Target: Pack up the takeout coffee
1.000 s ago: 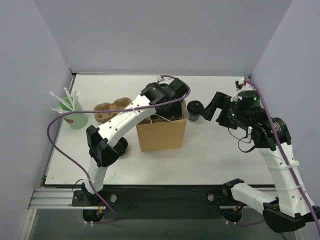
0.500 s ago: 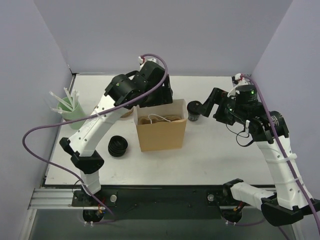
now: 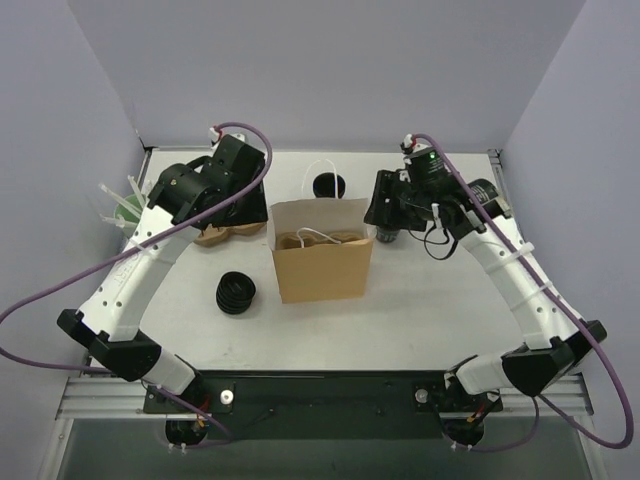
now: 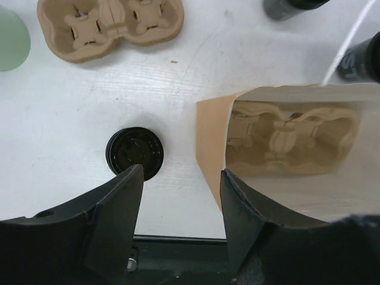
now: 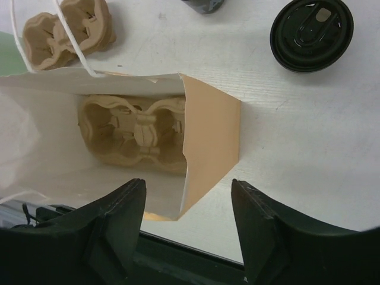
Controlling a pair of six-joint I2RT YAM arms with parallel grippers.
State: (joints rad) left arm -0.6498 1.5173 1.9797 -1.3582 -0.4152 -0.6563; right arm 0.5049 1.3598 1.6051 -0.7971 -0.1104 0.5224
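Observation:
Two small black lidded coffee cups stand by the open brown paper bag (image 3: 320,262): one behind it (image 3: 329,185), one at its right side (image 3: 388,236). The right wrist view shows the right cup's lid (image 5: 312,32) and the bag (image 5: 211,139) with a cardboard carrier (image 5: 138,132) at its bottom. My right gripper (image 3: 386,208) is open and empty, above the bag's right edge and that cup; its jaws (image 5: 187,202) stand wide apart. My left gripper (image 3: 228,200) is open and empty, left of the bag; in the left wrist view (image 4: 181,190) it hangs over the table between a black stack and the bag.
A second cardboard carrier (image 3: 222,232) lies left of the bag, also seen from the left wrist (image 4: 110,27). A squat ribbed black stack (image 3: 237,292) sits front left of the bag. A mint-green cup of white straws (image 3: 124,206) stands far left, half hidden by my left arm.
My left arm has swung away from over the bag to the left, uncovering the cup behind it. My right arm has moved left, up to the bag's right edge.

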